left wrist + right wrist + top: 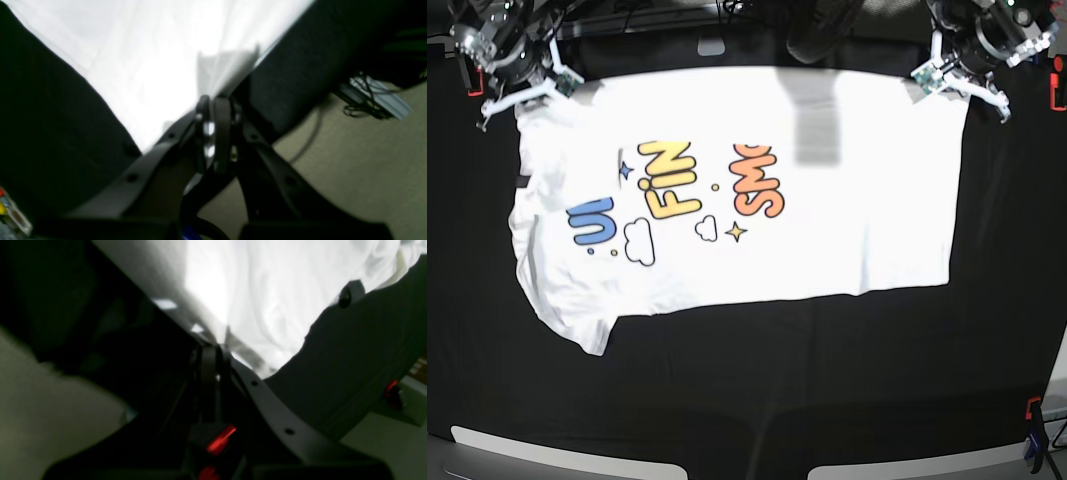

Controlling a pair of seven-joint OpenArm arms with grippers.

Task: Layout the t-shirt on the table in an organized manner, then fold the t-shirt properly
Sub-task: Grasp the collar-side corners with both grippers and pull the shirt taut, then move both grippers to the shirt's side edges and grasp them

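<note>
In the left wrist view, the left gripper is clenched on a white corner of the t-shirt, over the black tabletop edge. In the right wrist view, the right gripper is likewise pinched on the white cloth. In the base view, the t-shirt lies spread print-up toward the tabletop's far edge, with the left gripper and right gripper at its far corners.

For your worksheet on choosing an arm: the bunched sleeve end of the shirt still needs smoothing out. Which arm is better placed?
Right. In the base view the right gripper already grips the t-shirt at the rumpled sleeve end, jaws shut. The left gripper grips the opposite, flatter corner.
</note>
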